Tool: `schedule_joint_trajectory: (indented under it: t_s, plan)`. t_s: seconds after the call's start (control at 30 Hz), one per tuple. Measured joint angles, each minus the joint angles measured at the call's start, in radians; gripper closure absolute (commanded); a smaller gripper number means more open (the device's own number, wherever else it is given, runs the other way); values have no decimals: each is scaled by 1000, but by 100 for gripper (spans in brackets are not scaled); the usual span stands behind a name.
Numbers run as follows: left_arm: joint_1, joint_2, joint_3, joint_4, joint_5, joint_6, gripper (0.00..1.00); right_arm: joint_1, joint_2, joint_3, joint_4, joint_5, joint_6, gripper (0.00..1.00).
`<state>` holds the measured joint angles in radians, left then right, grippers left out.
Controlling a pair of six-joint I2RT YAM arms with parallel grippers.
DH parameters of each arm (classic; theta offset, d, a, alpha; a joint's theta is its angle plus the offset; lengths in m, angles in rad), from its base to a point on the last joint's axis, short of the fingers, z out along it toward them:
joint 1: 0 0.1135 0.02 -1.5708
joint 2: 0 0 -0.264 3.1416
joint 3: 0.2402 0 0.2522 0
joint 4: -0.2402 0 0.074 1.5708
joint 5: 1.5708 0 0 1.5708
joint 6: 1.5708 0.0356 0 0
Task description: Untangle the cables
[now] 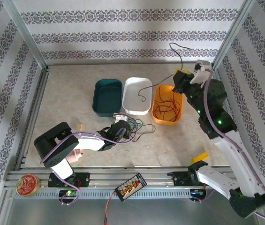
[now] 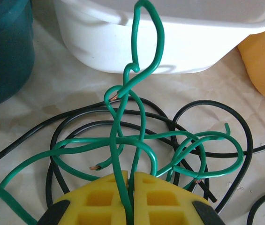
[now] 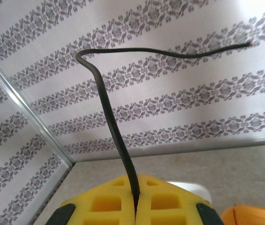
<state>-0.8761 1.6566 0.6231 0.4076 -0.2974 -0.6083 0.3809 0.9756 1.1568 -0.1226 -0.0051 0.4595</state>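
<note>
Over a marbled beige bench (image 2: 66, 93), the left tool (image 2: 130, 185) is pinching a thin green wire (image 2: 134, 37) running straight ahead; the right tool (image 3: 136, 197) is pinching a thin black wire (image 3: 109, 117) standing upward, lower end hidden.

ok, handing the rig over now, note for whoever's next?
Grippers: left gripper shut on a green cable rising out of the tangle on the table. The right gripper is shut on a black cable, raised by the orange bin.
Done: red cables lie in the orange bin.
Left: separate the green and black strands in the tangle.
</note>
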Motion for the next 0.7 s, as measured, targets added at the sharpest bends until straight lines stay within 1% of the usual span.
schedule_joint_trajectory:
  t_s: [0.2,0.37,0.57,0.7]
  plan:
    - [0,-6,-8,0,-4,0,100,-18,170,45,26,-64,16,100]
    - [0,-12,-14,0,-4,-1,100,-19,243,60,39,-63,-3,100]
    - [0,-21,-25,1,-15,-3,100,0,298,60,38,12,-83,100]
    - [0,-21,-25,1,-15,-3,100,58,367,60,30,98,-154,100]
